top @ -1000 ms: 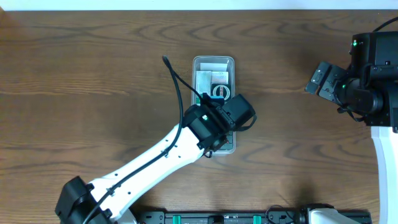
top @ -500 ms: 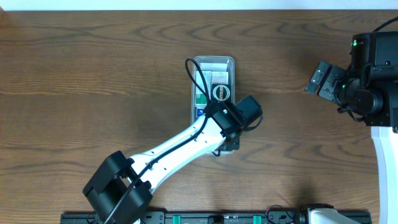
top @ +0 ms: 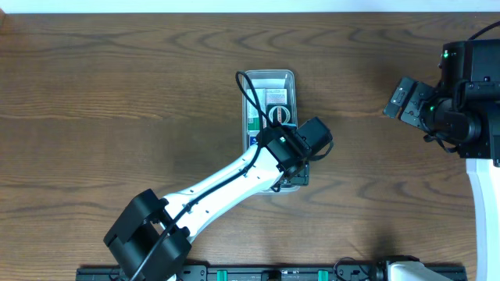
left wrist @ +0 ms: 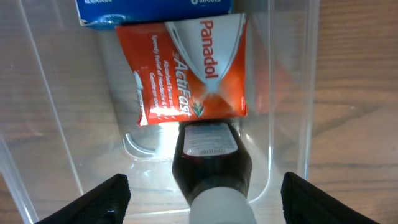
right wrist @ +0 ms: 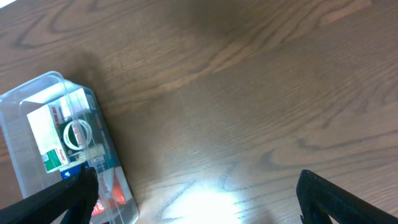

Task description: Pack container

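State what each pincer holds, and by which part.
Nothing. The left pincer stands open around a bottle in the container without touching; the right pincer is empty.

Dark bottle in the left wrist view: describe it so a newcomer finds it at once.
On the wooden table lies a long clear container holding small boxes. At the rounded end seen by the left wrist camera, beside the red Panadol box, lies the bottle. Unlike the flat printed boxes, it is dark and rounded, with a pale cap and white label.
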